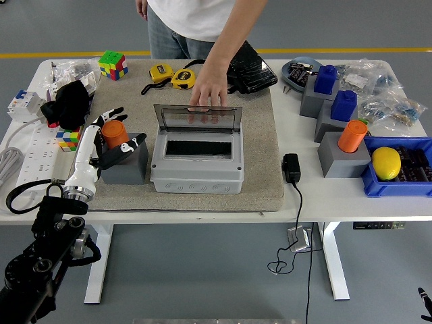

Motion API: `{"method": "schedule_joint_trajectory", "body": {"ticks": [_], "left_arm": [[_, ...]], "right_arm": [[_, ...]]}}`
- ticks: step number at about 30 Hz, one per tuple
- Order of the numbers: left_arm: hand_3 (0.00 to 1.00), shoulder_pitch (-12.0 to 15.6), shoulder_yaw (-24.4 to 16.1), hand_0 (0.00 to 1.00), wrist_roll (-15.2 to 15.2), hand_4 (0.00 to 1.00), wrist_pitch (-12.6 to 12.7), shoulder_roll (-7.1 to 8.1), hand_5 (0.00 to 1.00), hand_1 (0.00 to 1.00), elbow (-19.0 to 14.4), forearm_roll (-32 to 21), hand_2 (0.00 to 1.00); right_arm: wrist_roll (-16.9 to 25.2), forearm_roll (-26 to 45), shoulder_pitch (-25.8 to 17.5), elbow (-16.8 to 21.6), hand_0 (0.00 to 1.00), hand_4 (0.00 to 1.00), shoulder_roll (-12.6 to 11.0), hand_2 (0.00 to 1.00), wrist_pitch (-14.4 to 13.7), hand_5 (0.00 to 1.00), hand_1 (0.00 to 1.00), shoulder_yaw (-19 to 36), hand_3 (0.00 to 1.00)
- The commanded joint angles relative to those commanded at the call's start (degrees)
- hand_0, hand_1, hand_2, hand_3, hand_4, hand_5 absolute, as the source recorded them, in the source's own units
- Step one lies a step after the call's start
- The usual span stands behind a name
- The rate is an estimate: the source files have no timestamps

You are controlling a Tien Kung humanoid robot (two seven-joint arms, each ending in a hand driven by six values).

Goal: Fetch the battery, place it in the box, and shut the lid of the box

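1. The orange battery [115,133] stands upright in a grey holder block [127,164] on the beige mat [260,145], just left of the grey box [196,167].
2. The left hand [111,140] sits right at the battery – fingers spread on its far side, thumb on the near side. It seems to bracket the battery without closing on it, though contact is hard to judge from this angle.
3. The box's clear lid [197,118] stands open, held at its top edge by a person's hand [208,94] from the far side.
4. Behind the robot's hand lie a black cloth [67,102] and a colour cube [65,138] – close by. Two yellow tape measures [172,75] lie further back.
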Motion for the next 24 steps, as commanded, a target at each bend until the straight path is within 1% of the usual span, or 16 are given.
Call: {"method": "schedule_joint_trajectory", "body": {"ticks": [7, 10, 11, 16, 17, 22, 23, 24], "left_arm": [[0.788, 0.3, 0.1, 0.765, 0.1, 0.998, 0.4, 0.08, 0.307, 0.854, -0.1, 0.5, 0.779], [0.788, 0.3, 0.2, 0.765, 0.3, 0.998, 0.9, 0.06, 0.307, 0.854, -0.1, 0.7, 0.779], [0.780, 0.3, 0.2, 0.743, 0.3, 0.998, 1.0, 0.04, 0.262, 0.832, -0.1, 0.8, 0.768], [0.780, 0.2, 0.2, 0.743, 0.7, 0.998, 2.2, 0.09, 0.262, 0.832, -0.5, 1.7, 0.768], [0.751, 0.1, 0.2, 0.686, 0.7, 0.998, 2.3, 0.10, 0.134, 0.780, -0.5, 1.9, 0.740], [0.751, 0.1, 0.1, 0.686, 1.0, 0.998, 2.6, 0.10, 0.134, 0.780, -0.6, 2.7, 0.740], [0.737, 0.1, 0.1, 0.657, 0.9, 0.998, 2.8, 0.08, 0.057, 0.758, -0.6, 2.7, 0.725], [0.737, 0.1, 0.1, 0.657, 0.9, 0.998, 2.8, 0.07, 0.057, 0.758, -0.6, 2.8, 0.725]], "right_arm": [[0.0, -0.2, -0.2, 0.0, 0.845, 0.998, -0.1, 0.778, 0.0, 0.998, 0.817, 0.2, 0.806], [0.1, -0.1, -0.2, 0.0, 0.845, 0.998, 0.0, 0.778, 0.0, 0.998, 0.817, 0.3, 0.806], [0.1, -0.1, -0.2, 0.0, 0.845, 0.998, 0.0, 0.777, 0.0, 0.998, 0.817, 0.3, 0.806], [0.1, -0.1, -0.1, 0.0, 0.845, 0.998, 0.0, 0.777, -0.1, 0.998, 0.817, 0.5, 0.806], [0.1, 0.0, -0.1, 0.0, 0.845, 0.998, 0.0, 0.777, -0.1, 0.998, 0.818, 0.5, 0.805], [0.1, -0.1, -0.1, 0.0, 0.845, 0.998, 0.0, 0.777, -0.1, 0.998, 0.818, 0.6, 0.805], [0.1, 0.0, 0.0, 0.0, 0.846, 0.998, 0.0, 0.777, -0.1, 0.998, 0.818, 0.5, 0.805], [0.1, 0.1, 0.0, 0.0, 0.846, 0.998, 0.0, 0.777, -0.1, 0.998, 0.818, 0.4, 0.805]]}}
